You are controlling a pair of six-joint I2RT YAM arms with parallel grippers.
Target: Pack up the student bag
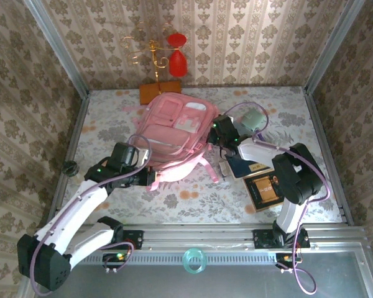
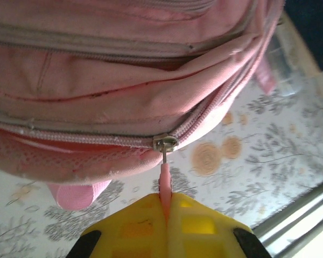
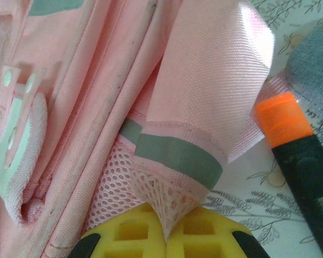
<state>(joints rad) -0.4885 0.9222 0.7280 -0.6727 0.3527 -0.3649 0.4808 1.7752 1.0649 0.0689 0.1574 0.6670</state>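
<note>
Student bag (image 1: 174, 133): it lies flat at mid-table (image 1: 193, 198) with its front pockets facing up and its straps toward the near edge.
Left gripper (image 2: 166, 201): your fingers are pressed together on the pink zipper pull (image 2: 165, 180) at the bag's near left edge.
Right gripper (image 3: 164, 226): your fingers pinch the mesh side pocket (image 3: 151, 188) on the bag's right side.
Bag contents: you cannot tell, as the inside is hidden.
Right of the bag: an orange-capped dark tool (image 3: 301, 161) lies just beside it on the table. A dark blue booklet (image 1: 245, 166) lies nearer you.
</note>
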